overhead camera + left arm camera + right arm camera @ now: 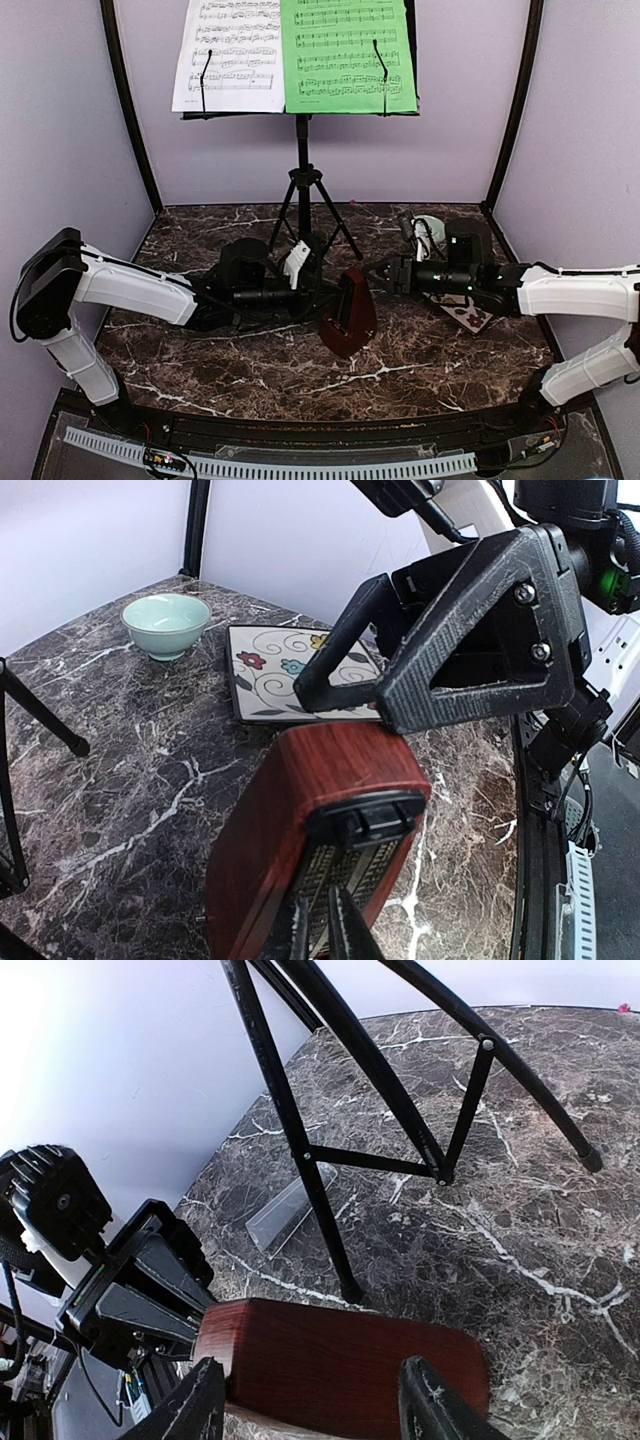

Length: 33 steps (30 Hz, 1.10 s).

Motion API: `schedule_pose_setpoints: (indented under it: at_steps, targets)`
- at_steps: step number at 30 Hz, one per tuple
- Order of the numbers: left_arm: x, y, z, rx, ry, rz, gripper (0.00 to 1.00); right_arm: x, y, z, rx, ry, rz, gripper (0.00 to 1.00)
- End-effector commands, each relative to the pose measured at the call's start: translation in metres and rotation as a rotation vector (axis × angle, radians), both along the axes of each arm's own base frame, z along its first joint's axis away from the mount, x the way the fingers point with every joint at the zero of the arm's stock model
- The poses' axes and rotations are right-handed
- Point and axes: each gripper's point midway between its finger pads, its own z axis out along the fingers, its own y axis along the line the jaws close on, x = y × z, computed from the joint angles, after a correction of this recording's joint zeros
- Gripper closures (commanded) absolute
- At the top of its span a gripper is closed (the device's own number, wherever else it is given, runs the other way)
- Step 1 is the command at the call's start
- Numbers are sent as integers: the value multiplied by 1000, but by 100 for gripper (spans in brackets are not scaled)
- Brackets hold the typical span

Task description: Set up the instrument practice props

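My left claw (328, 920) seems to pinch the tipped metronome (347, 315) at six o'clock from the stand (303, 180), so my open right claw (312, 1380) at its three o'clock could knock it loose.

I am seeing the left arm (130, 285) and the right arm (570, 292) both wearing smooth white shells over their long links, with black housings at the joints and thin black cables (12, 310) looping out beside them. The right hand (315, 1400) is showing rough, grainy black plastic fingers (470, 592) shaped as open triangles, with two round screws (527, 593) in the nearer one, and a small green light (605, 580) is glowing on the black body behind them. The left hand (322, 925) is giving me only two slim black tips.
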Motion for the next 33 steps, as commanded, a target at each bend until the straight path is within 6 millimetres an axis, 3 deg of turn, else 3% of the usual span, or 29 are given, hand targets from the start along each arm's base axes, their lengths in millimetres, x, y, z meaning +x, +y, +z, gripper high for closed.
schedule_pose_setpoints:
  at_steps: [1, 19, 29, 33]
  targets:
    - [-1, -9, 21, -55, -27, -22, 90, 0, 11, 20, 45, -46, 27, 40]
    - [-1, -14, 27, -76, -20, -33, 90, -5, 19, 10, -24, -68, 45, 48]
    - [-9, -26, 23, -61, -13, -78, 91, -6, 22, 1, -64, -64, 47, 68]
    - [-11, -26, 20, -56, -12, -74, 91, -7, 22, -3, -78, -61, 45, 70]
